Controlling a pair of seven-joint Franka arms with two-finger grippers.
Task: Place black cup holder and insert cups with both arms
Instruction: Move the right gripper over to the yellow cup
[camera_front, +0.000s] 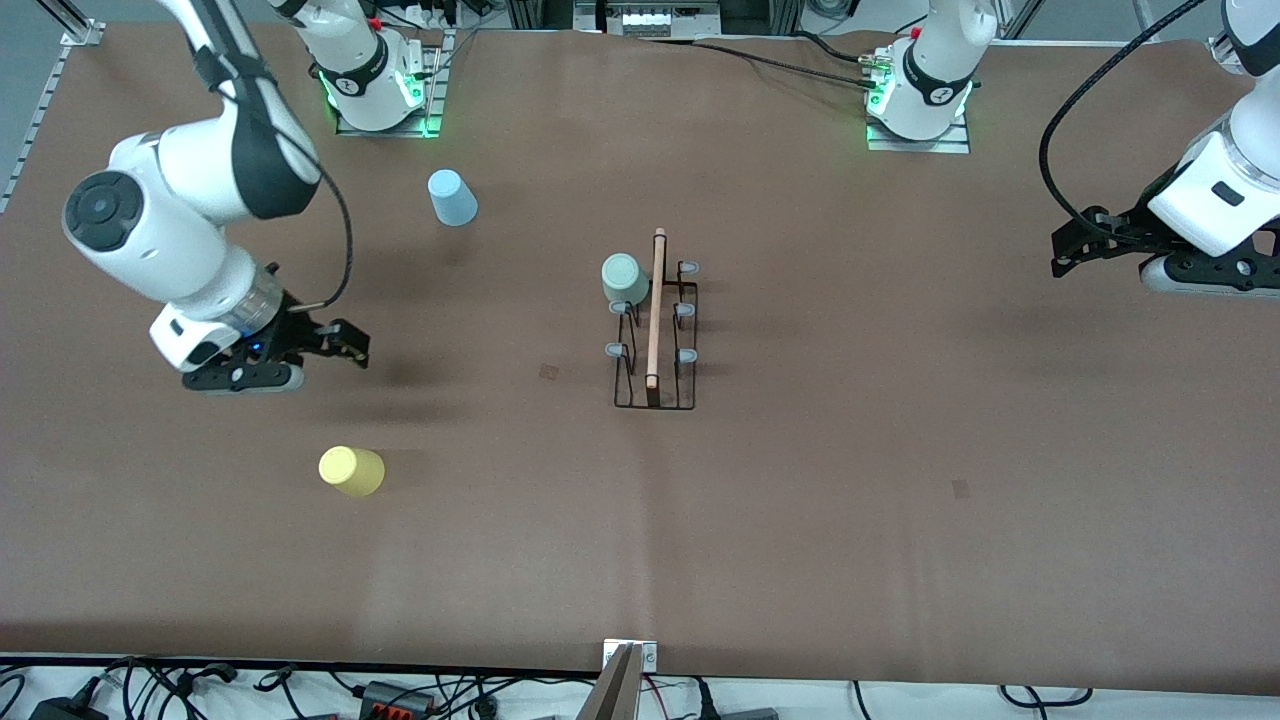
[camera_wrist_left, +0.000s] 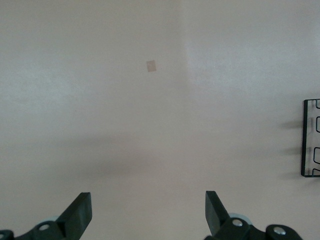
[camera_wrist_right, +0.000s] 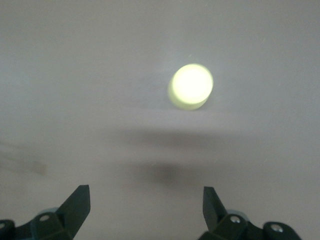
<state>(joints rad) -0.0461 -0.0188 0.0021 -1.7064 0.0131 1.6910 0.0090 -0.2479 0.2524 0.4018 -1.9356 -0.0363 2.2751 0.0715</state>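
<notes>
Yellow cup (camera_front: 351, 470) upside down | black cup holder (camera_front: 655, 335) handle runs camera-to-bases | both end effectors spread, empty

The rack (camera_front: 655, 330) stands mid-table (camera_front: 800, 500), its rod (camera_front: 656, 305) running along the top; one cup (camera_front: 624, 279) sits upside down on a peg at the end of the rack farther from the front camera; a second cup (camera_front: 452, 197) stands toward my right arm's end, farther from the camera than the rack; a third (camera_front: 351, 470) lies nearer the camera at that same end; my right pincer (camera_front: 345, 345) hangs over the table between those two; my left pincer (camera_front: 1070, 250) waits over its own end, well apart from the rack.
</notes>
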